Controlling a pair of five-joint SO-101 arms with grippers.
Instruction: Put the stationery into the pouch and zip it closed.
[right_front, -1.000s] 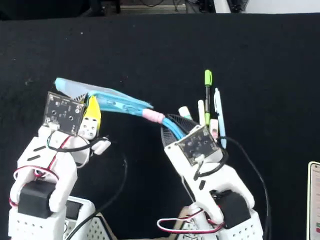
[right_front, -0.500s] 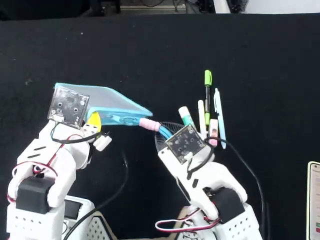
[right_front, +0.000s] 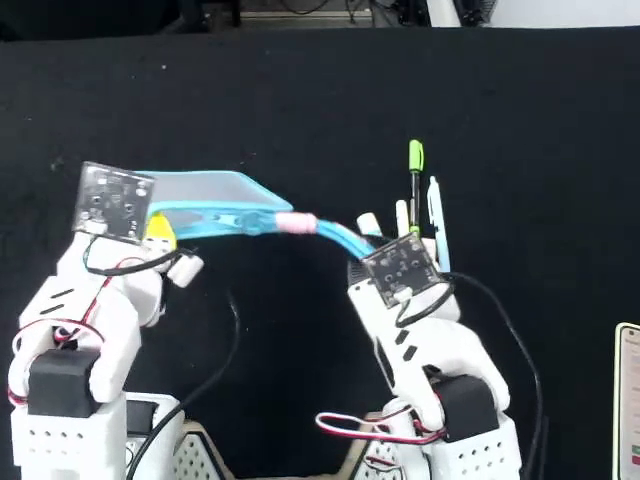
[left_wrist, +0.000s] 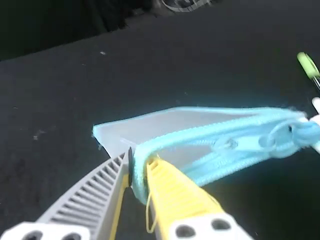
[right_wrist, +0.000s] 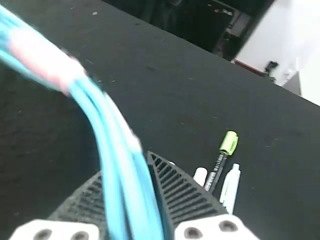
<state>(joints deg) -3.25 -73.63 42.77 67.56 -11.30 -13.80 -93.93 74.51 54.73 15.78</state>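
The work surface is a black-covered table (right_front: 320, 90), with dark room clutter along its far edge.

The pouch (right_front: 215, 190), pale blue and translucent, is stretched across the left half of the table between your two arms. Its flat body lies on the far side and its zip edge on the near side.

Your left gripper (right_front: 160, 232) holds the pouch at its left end. In the left wrist view the grey and yellow jaws of the left gripper (left_wrist: 137, 167) are clamped together on the blue zip edge, with the rest of the pouch (left_wrist: 165, 125) fanning out beyond the tips. From there the two zip bands come together towards the right, and I cannot tell how far the mouth gapes.

A blue strap (right_front: 335, 235) with a pink sleeve (right_front: 297, 222) leads from the pouch's right end to your right gripper (right_front: 365, 250). In the right wrist view the strap (right_wrist: 115, 145) passes between the black jaws of the right gripper (right_wrist: 142, 165), which are closed on it, and the pink sleeve (right_wrist: 42, 57) sits well outside the tips.

The stationery is outside the pouch. A green-capped pen (right_front: 415, 175), a white pen (right_front: 403, 215) and a light blue pen (right_front: 437, 215) lie side by side on the table just beyond the right gripper, touching neither jaw. The right wrist view shows the green-capped pen (right_wrist: 223, 150) beyond the jaw tips.
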